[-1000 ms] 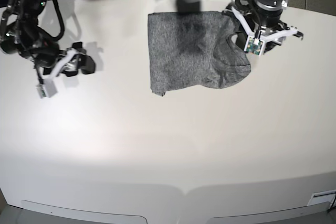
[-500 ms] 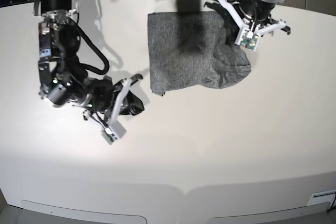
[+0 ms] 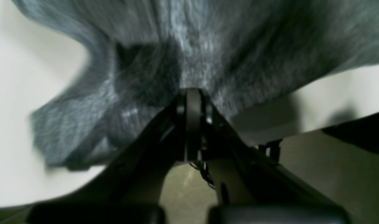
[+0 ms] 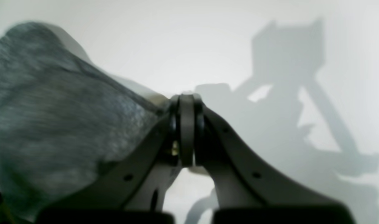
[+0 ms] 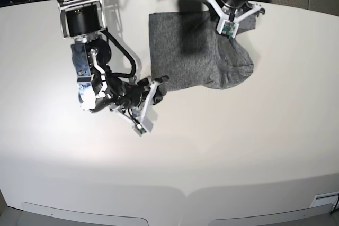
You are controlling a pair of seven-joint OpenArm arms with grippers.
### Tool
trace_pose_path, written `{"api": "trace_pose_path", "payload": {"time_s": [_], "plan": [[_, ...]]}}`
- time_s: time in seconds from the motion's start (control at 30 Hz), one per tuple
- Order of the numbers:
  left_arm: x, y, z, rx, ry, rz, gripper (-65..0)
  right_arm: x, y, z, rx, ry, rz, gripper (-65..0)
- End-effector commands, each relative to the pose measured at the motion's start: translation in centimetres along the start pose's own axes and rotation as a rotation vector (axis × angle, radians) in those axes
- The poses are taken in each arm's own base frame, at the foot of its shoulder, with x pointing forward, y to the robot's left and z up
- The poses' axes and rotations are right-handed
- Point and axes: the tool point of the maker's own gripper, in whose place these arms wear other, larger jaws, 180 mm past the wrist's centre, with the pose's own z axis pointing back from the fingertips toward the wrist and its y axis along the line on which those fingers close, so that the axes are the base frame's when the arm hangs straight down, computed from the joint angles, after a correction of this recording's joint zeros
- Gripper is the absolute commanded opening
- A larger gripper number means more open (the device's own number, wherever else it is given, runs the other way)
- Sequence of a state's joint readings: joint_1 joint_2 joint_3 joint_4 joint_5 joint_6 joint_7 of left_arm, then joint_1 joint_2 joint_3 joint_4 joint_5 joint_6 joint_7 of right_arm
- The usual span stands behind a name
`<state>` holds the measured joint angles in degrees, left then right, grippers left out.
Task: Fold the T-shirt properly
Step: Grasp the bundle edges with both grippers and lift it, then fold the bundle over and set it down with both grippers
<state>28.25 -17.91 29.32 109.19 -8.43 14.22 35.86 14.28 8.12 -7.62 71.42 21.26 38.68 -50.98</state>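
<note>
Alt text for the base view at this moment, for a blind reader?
A folded dark-grey T-shirt lies on a white table. The right gripper sits at its near left corner, fingers shut, and the left gripper is at its far right edge.

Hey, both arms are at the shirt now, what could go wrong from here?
The right gripper looks shut at the very corner of the T-shirt, with little cloth between its tips, so it may slip free when lifted. The left gripper is shut on bunched fabric and might drag several layers, spoiling the fold.
</note>
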Motion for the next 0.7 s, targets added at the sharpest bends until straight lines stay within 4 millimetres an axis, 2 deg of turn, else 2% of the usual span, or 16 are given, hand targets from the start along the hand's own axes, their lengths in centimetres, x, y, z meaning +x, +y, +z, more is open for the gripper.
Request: {"api": "trace_pose_path", "payload": {"time_s": [0.0,0.1,0.17,0.27,0.33,0.53,0.67], "plan": [[0.4,0.3,-0.2,0.014,-0.025,-0.014,-65.0,1.2,-0.3,0.4,-0.003,-0.026,0.027,-65.0],[-0.3,2.2,-1.5,0.074,-0.007,-0.058,-65.0,-0.7,0.1,0.2,0.006,0.014,0.019,-65.0],[-0.3,4.3,-2.5,0.126,-0.002,-0.068,-65.0,-1.9,0.2,0.1,0.009,0.032,0.01,-65.0],[1.1,7.7,-3.6,0.206,-0.049,-0.065,-65.0,-3.3,0.9,0.0,0.019,0.041,0.0,-65.0],[2.4,8.9,-4.2,0.214,-0.098,-0.083,-65.0,-4.1,1.4,0.2,0.022,0.042,0.001,-65.0],[6.6,9.2,-6.0,0.145,-0.231,-0.169,-65.0,-5.9,4.5,1.1,0.047,0.022,0.021,-65.0],[9.6,8.2,-6.5,0.063,-0.315,-0.231,-65.0,-6.8,7.0,1.7,0.083,0.001,0.014,-65.0]]}}
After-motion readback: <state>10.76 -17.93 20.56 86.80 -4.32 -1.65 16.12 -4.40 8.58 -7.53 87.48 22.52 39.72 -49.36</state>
